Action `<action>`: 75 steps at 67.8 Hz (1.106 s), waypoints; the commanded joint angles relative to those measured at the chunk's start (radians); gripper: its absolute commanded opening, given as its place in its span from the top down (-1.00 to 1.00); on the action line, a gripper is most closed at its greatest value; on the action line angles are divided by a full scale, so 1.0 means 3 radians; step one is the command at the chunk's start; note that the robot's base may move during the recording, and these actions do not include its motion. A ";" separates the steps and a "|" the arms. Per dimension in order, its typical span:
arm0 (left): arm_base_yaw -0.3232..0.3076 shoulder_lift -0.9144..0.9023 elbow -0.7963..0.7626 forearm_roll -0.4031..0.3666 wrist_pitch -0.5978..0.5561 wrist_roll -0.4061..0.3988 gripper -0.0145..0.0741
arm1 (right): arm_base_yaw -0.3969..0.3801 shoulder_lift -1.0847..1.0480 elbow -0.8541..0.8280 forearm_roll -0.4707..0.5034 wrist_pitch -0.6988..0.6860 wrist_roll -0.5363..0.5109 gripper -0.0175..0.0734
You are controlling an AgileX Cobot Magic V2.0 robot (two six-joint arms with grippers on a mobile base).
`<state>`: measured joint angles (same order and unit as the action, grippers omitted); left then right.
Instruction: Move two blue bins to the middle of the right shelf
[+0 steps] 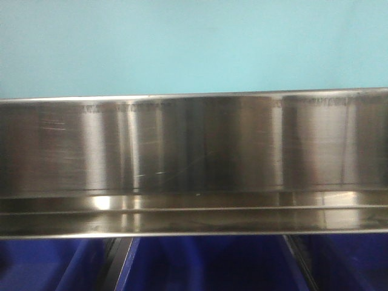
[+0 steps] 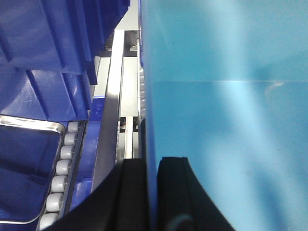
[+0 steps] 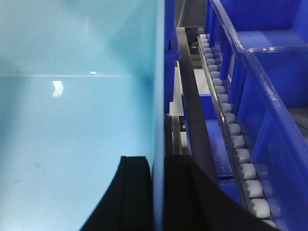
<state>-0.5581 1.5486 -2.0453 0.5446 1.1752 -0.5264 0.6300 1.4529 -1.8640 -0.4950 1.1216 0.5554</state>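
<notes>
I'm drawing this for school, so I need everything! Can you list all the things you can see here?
pale blue bin: at least one (cannot tell if two), light cyan, above the steel lip in the front view.
steel shelf lip: one, shiny silver, across the middle of the front view.
dark blue bins: several, dark blue, below the lip and to either side of the pale bin.
roller tracks: one in each wrist view, grey-white rollers, next to the dark blue bins.
left gripper: one, black, clamped over a wall of the pale bin.
right gripper: one, black, clamped over a wall of the pale bin.
</notes>
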 commanded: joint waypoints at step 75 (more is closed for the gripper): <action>-0.0011 -0.0037 -0.0038 0.0086 -0.0140 -0.0007 0.92 | -0.0008 -0.0033 -0.0036 -0.0086 -0.0128 -0.0019 0.97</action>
<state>-0.5581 1.5486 -2.0453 0.5446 1.1752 -0.5264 0.6300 1.4529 -1.8640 -0.4950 1.1197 0.5560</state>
